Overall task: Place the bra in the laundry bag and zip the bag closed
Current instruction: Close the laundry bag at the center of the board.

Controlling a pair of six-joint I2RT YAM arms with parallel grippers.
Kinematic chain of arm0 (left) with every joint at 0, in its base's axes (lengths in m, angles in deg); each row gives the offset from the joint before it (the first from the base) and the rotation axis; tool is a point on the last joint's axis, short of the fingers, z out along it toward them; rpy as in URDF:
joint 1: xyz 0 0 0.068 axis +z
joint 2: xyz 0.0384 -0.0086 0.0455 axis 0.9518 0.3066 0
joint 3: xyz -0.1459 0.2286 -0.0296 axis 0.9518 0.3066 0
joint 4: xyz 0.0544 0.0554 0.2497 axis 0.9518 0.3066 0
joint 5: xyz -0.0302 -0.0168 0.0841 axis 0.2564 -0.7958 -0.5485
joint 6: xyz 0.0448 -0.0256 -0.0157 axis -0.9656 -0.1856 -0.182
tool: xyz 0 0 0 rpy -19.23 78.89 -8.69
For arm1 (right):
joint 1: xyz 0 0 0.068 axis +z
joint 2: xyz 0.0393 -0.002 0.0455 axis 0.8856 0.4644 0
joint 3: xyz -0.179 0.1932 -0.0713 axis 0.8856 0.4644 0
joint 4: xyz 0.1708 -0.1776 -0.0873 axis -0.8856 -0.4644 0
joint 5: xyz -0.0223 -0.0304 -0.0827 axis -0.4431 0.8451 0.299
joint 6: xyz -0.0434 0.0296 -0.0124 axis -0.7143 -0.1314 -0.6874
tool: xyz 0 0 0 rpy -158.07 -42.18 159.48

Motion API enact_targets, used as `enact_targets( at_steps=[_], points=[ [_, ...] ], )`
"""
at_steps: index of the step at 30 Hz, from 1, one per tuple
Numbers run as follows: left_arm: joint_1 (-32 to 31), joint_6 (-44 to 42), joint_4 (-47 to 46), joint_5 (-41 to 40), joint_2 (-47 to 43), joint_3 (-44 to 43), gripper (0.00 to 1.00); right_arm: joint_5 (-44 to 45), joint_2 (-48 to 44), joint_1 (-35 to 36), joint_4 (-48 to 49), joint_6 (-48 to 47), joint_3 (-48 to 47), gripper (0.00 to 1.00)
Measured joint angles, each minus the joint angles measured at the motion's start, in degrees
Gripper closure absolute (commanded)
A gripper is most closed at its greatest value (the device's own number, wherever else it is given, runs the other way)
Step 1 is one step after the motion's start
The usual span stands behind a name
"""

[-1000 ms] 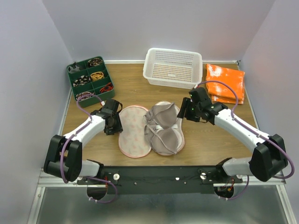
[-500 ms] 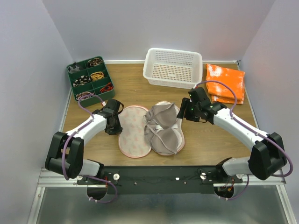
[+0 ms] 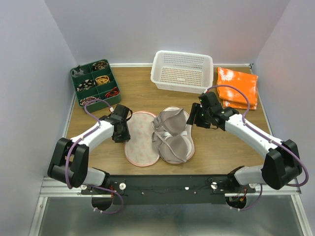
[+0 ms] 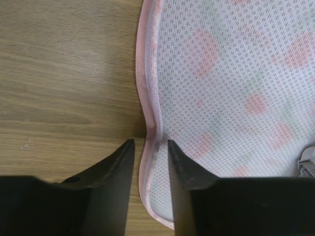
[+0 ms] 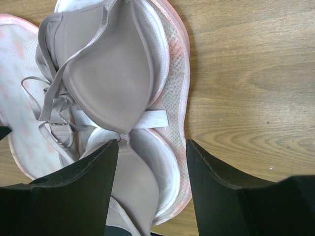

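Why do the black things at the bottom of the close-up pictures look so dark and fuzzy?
Left wrist view: the left gripper jaws sit right by the lens, so they look soft and black, while the laundry bag mesh is sharp. Right wrist view: the right gripper jaws are soft-edged too; the bra is crisp. Top view: evenly lit, faint shadows.

bra (image 3: pixel 171 133) in open (unzipped) laundry bag (image 3: pixel 141 140)

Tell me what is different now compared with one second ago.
The left gripper narrowed its jaws around the pink rim of the laundry bag and shifted slightly. The right gripper, the bra and the open bag stayed as they were.
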Motion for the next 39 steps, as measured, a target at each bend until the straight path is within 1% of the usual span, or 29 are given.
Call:
enact_targets(
  at_steps=[2,5,8,9,10,14,15,17,18,20,24,28,33,39],
  points=[
    [-0.3,0.1,-0.1,0.0,0.0,0.0,0.53,0.0,0.0,0.0,0.0,0.0,0.0,0.34],
    [-0.6,0.1,-0.3,0.0,0.0,0.0,0.58,-0.1,0.0,0.0,0.0,0.0,0.0,0.34],
    [-0.6,0.2,-0.5,-0.1,0.1,0.0,0.65,-0.2,0.0,0.0,0.0,0.0,0.0,0.34],
    [-0.6,0.2,-0.6,-0.1,0.3,0.0,0.72,-0.2,0.0,0.0,0.0,0.0,0.0,0.34],
    [-0.6,0.1,-0.7,-0.2,0.6,0.0,0.75,-0.2,0.0,0.0,0.0,0.0,0.0,0.34],
    [-1.1,0.4,-1.1,-0.4,1.1,0.0,0.77,-0.2,0.0,0.0,0.0,0.0,0.0,0.34],
    [-1.3,0.4,-1.2,-0.5,1.1,0.0,0.85,-0.2,0.0,0.0,0.0,0.0,0.0,0.34],
    [-1.5,0.5,-1.3,-0.6,1.2,0.0,0.91,-0.2,0.0,0.0,0.0,0.0,0.0,0.34],
    [-1.5,0.4,-1.3,-0.6,1.2,0.0,0.97,-0.2,0.0,0.0,0.0,0.0,0.0,0.34],
    [-1.8,0.7,-1.3,-0.9,1.2,0.0,1.0,-0.1,0.0,0.0,0.0,0.0,0.0,0.34],
    [-2.7,0.9,-1.0,-1.5,0.6,-0.1,1.0,-0.1,0.0,-0.5,0.1,0.6,0.1,0.34],
    [-3.8,0.9,0.9,-1.5,-2.8,-2.1,1.0,-0.1,0.5,-3.3,1.3,2.2,1.6,0.34],
    [-5.2,0.4,2.6,-1.2,-7.3,-9.3,1.0,0.1,1.1,-7.0,1.8,4.2,4.7,0.34],
    [-9.9,-0.2,2.7,0.9,-7.5,-16.5,1.0,0.1,4.2,-7.4,3.5,5.1,6.2,0.34]
  ],
)
